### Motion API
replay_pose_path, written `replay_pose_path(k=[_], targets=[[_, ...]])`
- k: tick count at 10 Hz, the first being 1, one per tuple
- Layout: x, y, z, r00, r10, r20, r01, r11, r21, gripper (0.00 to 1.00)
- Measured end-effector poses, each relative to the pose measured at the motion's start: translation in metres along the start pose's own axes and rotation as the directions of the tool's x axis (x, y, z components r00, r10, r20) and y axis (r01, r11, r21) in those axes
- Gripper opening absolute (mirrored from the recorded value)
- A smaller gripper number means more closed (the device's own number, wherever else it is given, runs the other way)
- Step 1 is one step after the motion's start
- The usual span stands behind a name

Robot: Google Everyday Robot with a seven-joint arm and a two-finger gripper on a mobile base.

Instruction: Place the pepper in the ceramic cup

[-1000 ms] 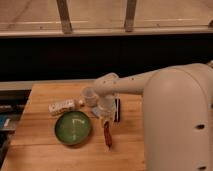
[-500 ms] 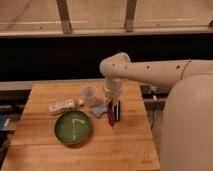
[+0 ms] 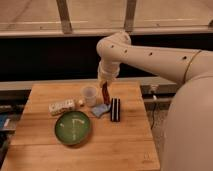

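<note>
Dangling from the hand (image 3: 106,83), which grips its top end, the pepper (image 3: 105,93) hangs just right of the cup (image 3: 89,95), so an off-centre release may bounce it off the rim onto the surface (image 3: 125,145) or tip the light cup.

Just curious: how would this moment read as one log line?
gripper above table, shut on pepper | beside ceramic cup | not yet inside
</note>
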Motion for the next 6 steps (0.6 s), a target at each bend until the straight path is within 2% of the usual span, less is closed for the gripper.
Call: replay_pose_path(k=[1, 2, 4, 6], targets=[[-0.020, 0.011, -0.005, 0.999, -0.037, 0.032, 0.038, 0.999, -0.006, 0.00], [-0.030, 0.015, -0.007, 0.997, -0.061, 0.049, 0.062, 0.998, -0.006, 0.00], [-0.040, 0.016, -0.008, 0.993, -0.094, 0.073, 0.095, 0.995, -0.018, 0.00], [-0.041, 0.017, -0.008, 0.993, -0.095, 0.074, 0.097, 0.995, -0.020, 0.00]])
